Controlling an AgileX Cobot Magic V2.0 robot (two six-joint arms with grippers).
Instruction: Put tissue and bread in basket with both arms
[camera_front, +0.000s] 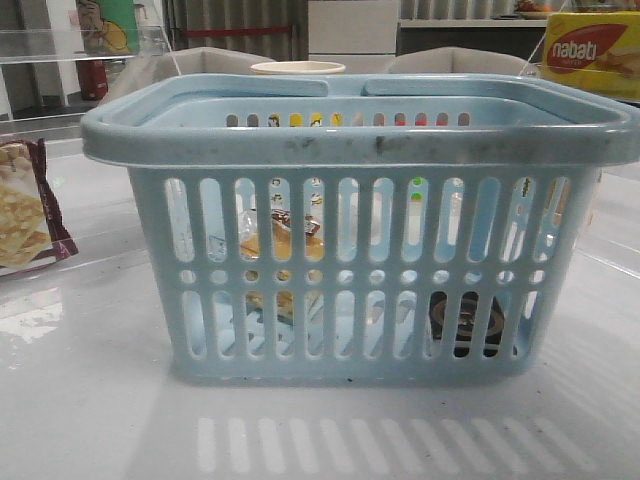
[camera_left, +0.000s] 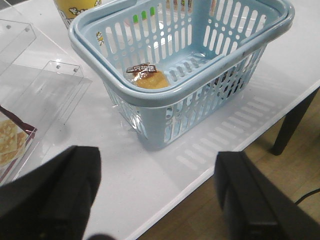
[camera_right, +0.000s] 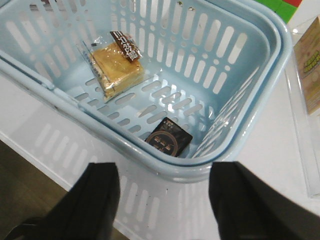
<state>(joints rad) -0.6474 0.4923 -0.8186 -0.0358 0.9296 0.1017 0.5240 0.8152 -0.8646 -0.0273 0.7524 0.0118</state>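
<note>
The light-blue basket (camera_front: 350, 150) stands in the middle of the white table. The bread (camera_right: 117, 67), golden-tan in a clear wrapper with a dark label, lies on the basket floor; it also shows in the left wrist view (camera_left: 148, 78) and through the slots in the front view (camera_front: 282, 245). The dark tissue (camera_right: 170, 137) pack lies on the floor near a corner, seen through the slots in the front view (camera_front: 465, 320). My left gripper (camera_left: 157, 192) is open and empty above the table edge, outside the basket (camera_left: 200, 65). My right gripper (camera_right: 165, 200) is open and empty, just outside the basket rim (camera_right: 165, 162).
A maroon-edged cracker packet (camera_front: 25, 210) lies at the left, also in the left wrist view (camera_left: 10, 142). A yellow nabati box (camera_front: 590, 50) stands at the back right. Clear acrylic trays (camera_left: 45, 85) lie beside the basket. The table edge (camera_left: 210, 175) runs near both grippers.
</note>
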